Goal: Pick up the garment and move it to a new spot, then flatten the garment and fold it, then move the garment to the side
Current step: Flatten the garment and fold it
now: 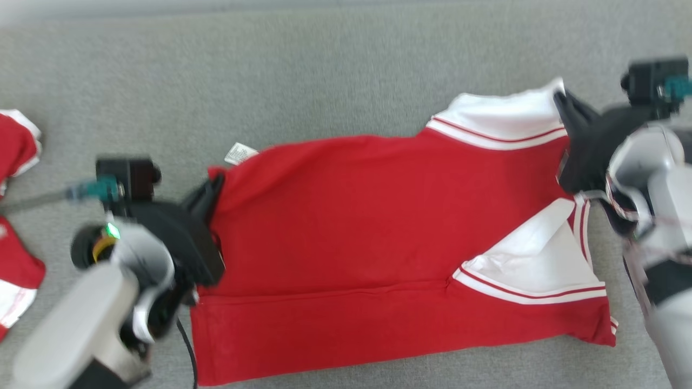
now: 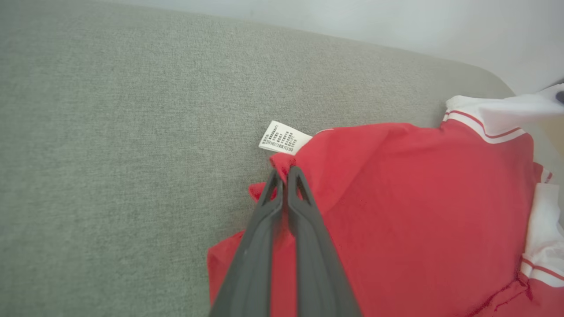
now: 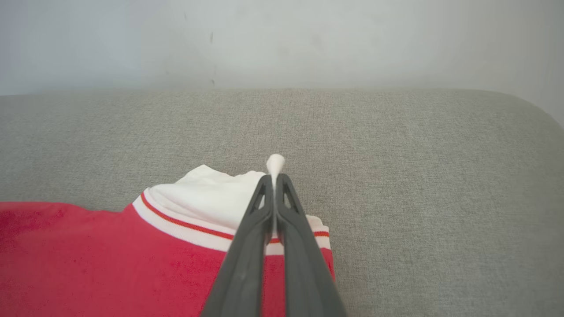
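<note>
Head view: spread across grey upholstery, a red shirt, hem toward the left, white red-striped sleeves toward the right, one long crease along the near side. At the hem's far corner, just beside a white care label, the left gripper, clamped on red cloth. At the edge of the far sleeve, the right gripper, closed on white fabric. Well apart at the left border, other red-and-white garments.

Left wrist view: both dark fingers pressed together, pinching a bunched red corner of the hem directly below the care label.

Right wrist view: fingers pressed together on the far sleeve, a small white tuft poking out past the tips. Rest of the shirt lying lower left on the upholstery, pale wall behind.
</note>
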Available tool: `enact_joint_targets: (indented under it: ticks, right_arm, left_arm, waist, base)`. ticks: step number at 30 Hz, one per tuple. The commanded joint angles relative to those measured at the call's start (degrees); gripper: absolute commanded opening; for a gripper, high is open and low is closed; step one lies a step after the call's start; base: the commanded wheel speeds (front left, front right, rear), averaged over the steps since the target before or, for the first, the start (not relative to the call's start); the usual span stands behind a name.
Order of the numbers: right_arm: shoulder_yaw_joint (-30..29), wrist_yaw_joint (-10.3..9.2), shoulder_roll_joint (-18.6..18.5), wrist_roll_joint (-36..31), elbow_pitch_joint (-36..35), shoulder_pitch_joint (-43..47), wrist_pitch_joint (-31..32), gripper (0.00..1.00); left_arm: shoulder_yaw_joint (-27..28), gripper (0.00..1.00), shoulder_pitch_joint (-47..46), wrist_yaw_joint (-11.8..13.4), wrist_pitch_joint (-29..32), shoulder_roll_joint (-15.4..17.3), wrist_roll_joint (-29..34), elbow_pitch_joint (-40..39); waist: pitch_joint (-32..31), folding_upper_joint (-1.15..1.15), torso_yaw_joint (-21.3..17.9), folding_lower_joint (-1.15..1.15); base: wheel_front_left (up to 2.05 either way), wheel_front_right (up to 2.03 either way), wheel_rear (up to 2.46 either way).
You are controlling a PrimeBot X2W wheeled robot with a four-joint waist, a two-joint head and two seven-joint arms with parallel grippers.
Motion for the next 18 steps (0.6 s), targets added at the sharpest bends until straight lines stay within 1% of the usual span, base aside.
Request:
enact_joint_targets:
  ticks: [1, 4, 8, 12, 18]
  right_arm:
    - [-0.1, -0.13, -0.7, 0.4, -1.0, 1.5, 0.0, 0.0]
    - [-0.8, -0.13, -2.4, 1.5, -6.2, 8.0, 0.8, 0.0]
    - [-3.8, -0.13, -3.4, 2.1, -12.4, 15.7, 2.6, 0.0]
    - [-7.8, -0.13, -2.7, 1.2, -18.9, 23.0, 4.9, 0.0]
    - [-13.0, -0.13, -0.4, -0.8, -28.2, 32.4, 11.0, 0.0]
  left_arm:
    - [-0.2, 0.0, 1.6, 0.3, -0.8, -0.3, 0.4, -0.2]
    - [0.2, 0.0, 6.1, 1.3, -4.1, -1.6, -0.5, -0.9]
    - [1.9, 0.0, 11.1, 2.9, -8.6, -3.8, -2.4, -0.9]
    - [2.1, 0.0, 14.6, 3.8, -12.4, -5.6, -2.4, -0.3]
    - [1.9, 0.0, 18.2, 3.8, -15.1, -6.5, -2.5, 1.1]
  waist:
    - [-2.8, 0.0, 0.5, 0.0]
    - [-4.4, 0.0, 0.7, 0.0]
    - [-6.2, 0.0, 1.2, 0.0]
    - [-7.7, 0.0, 1.6, 0.0]
    - [-9.3, 0.0, 1.8, 0.0]
  base:
    - [0.0, 0.0, 0.0]
    - [0.0, 0.0, 0.0]
    - [0.0, 0.0, 0.0]
    - [0.0, 0.0, 0.0]
    - [0.0, 0.0, 0.0]
